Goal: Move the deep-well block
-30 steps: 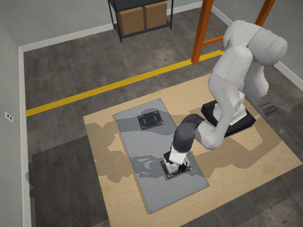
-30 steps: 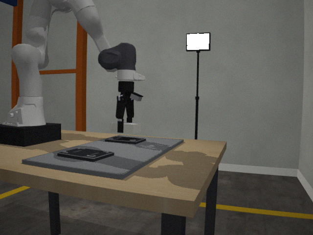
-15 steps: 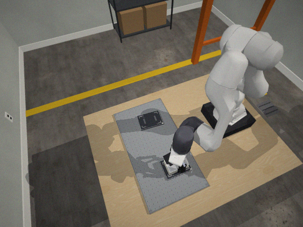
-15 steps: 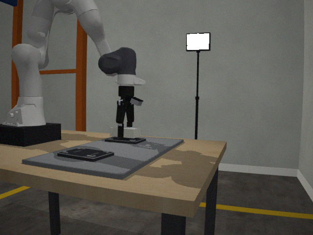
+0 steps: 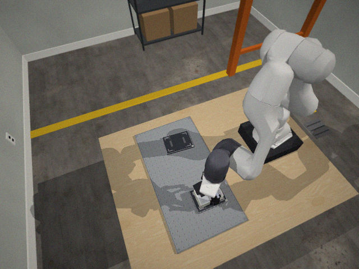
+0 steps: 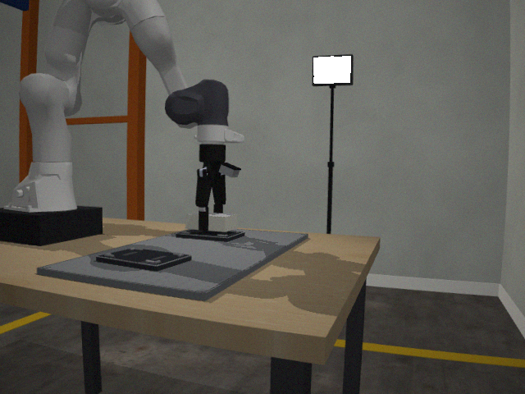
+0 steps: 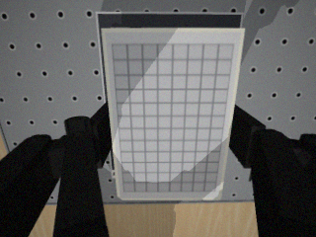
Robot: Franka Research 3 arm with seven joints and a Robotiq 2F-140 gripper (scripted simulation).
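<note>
White block (image 7: 170, 114) in jaws, at nest (image 6: 232, 234)

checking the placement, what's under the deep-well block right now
A dark plate nest on the perforated grey board; only its far edge shows past the block. The block covers the nest's locators and corner mark. The hand grips the block's sides.

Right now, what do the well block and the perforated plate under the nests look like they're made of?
Deep-well block: pale, matte, likely moulded plastic; off-white rim around a grey grid of wells. Base plate: flat grey with a regular hole grid, looks like an anodised metal breadboard, though the finish leaves it open. Tabletop: light wood grain.
</note>
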